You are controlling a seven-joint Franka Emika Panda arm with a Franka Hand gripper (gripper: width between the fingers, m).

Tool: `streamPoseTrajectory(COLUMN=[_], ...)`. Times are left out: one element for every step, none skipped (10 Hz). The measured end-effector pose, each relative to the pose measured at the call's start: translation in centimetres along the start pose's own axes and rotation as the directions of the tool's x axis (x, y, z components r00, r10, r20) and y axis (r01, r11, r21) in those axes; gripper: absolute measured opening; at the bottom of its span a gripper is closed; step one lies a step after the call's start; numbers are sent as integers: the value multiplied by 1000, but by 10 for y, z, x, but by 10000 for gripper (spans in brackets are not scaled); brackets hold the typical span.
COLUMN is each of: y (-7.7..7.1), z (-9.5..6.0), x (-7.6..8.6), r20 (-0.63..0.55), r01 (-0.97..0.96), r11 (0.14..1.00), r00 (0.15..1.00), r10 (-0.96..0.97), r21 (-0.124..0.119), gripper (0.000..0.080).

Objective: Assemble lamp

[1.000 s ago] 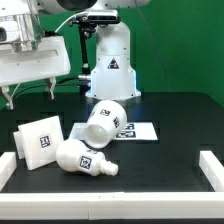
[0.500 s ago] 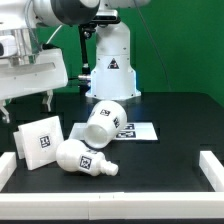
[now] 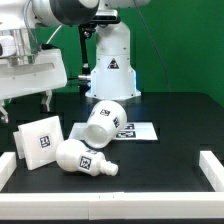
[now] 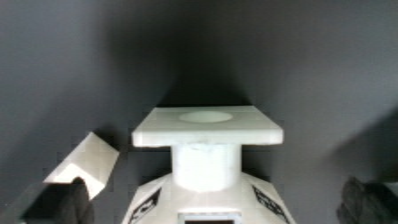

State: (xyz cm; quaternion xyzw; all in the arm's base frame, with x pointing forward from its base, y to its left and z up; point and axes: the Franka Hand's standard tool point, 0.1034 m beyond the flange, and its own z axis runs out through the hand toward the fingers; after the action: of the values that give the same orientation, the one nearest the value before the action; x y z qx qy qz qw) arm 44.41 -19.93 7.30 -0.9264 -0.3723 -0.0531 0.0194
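The flat square base (image 3: 40,141) stands tilted on the black table at the exterior view's left. The rounded bulb (image 3: 84,160) lies on its side just in front of it. The cup-like shade (image 3: 103,119) lies on its side behind the bulb, on the edge of the marker board (image 3: 138,131). My gripper (image 3: 28,103) hangs open and empty a little above the base. In the wrist view a white tagged part, seemingly the base (image 4: 210,125), sits below my gripper (image 4: 199,212), between its dark fingers (image 4: 36,205), which stand wide apart.
The tall white robot pedestal (image 3: 110,60) stands at the back centre. Low white walls border the table at the exterior view's left (image 3: 5,172), right (image 3: 212,166) and front. A green backdrop is behind.
My gripper dropped slightly toward the base and shifted a little a second ago, then held still. The lamp parts have not moved.
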Motion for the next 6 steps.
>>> streamPoseTrajectory(y=[4, 5, 4, 3, 3, 1], z=[6, 14, 22, 27, 29, 32], x=[3, 5, 6, 8, 11, 14], r20=[1, 6, 10, 12, 11, 12], r01=[2, 5, 4, -3, -10, -21], r11=[1000, 1000, 1000, 1000, 1000, 1000], r00=[1000, 1000, 1000, 1000, 1000, 1000], r10=[-2, -5, -4, 3, 10, 21], r21=[1, 4, 7, 14, 15, 20], gripper=[700, 700, 700, 700, 700, 700])
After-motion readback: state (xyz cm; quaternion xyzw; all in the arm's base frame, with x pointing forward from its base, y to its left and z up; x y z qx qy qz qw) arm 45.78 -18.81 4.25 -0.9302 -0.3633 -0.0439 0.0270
